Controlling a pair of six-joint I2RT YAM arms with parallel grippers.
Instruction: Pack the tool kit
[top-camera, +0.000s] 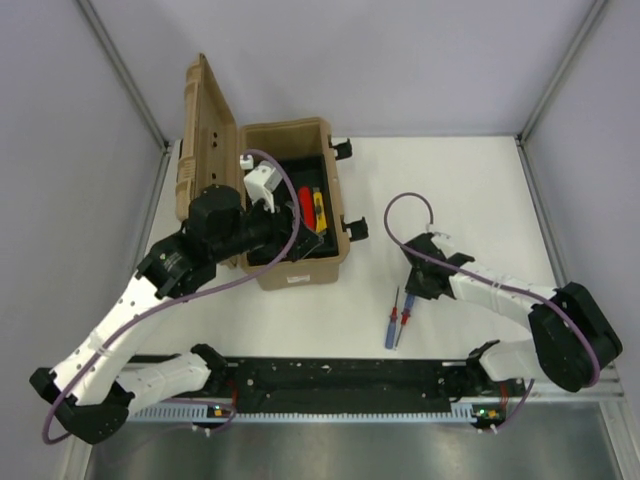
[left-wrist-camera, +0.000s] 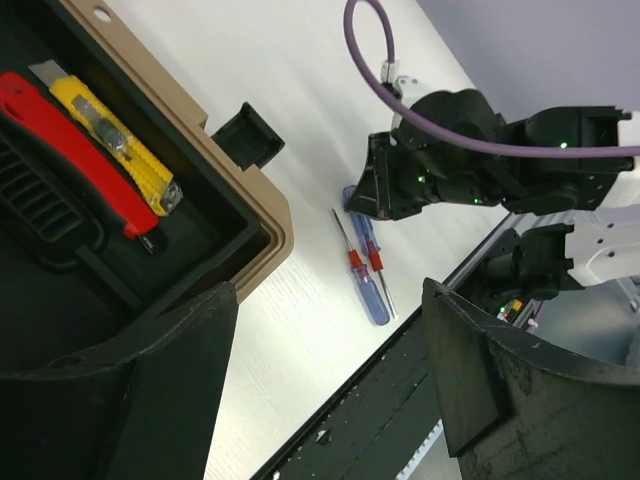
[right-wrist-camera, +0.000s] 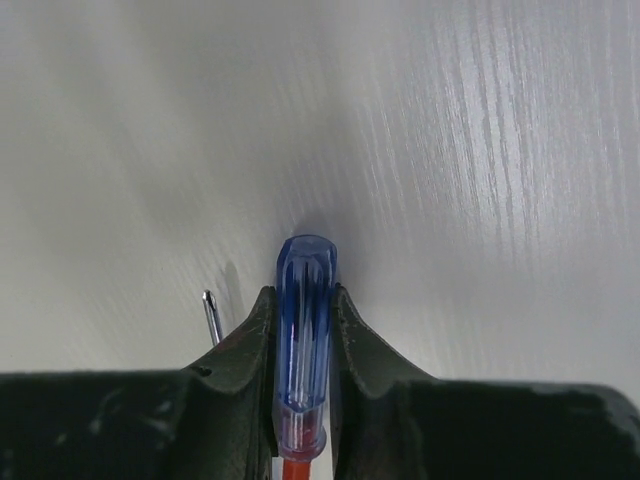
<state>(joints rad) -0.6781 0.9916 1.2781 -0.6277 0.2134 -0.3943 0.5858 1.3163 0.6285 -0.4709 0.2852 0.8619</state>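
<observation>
Standing open on the desk (top-camera: 450, 180), the toolbox (top-camera: 295, 272) holds the red knife (left-wrist-camera: 70, 140) and yellow knife (left-wrist-camera: 115, 145). Left claw (left-wrist-camera: 325, 340) hangs wide above it, empty. Right claw (right-wrist-camera: 303, 300) pinches one screwdriver (right-wrist-camera: 305, 265) on the desk, and a second screwdriver (left-wrist-camera: 376, 303) lies just beside. Both remain to pack.

Top view: illumination is even and diffuse, from overhead. The white table (top-camera: 450, 200) reads bright without clipping. Shadows under both arms are faint and soft-edged. The toolbox (top-camera: 295, 272) interior is dark, with little detail.

Left wrist view: the table is close to overexposed. The fingers (left-wrist-camera: 140, 400) of the left gripper (left-wrist-camera: 330, 290) are near-black and out of focus; the midfield is sharp.

Right wrist view: a soft shadow pools on the table around the blue screwdriver (right-wrist-camera: 305, 265), whose translucent handle carries pale highlights. Wood grain is crisp at right, soft at left. The right gripper (right-wrist-camera: 303, 292) is underexposed.
</observation>
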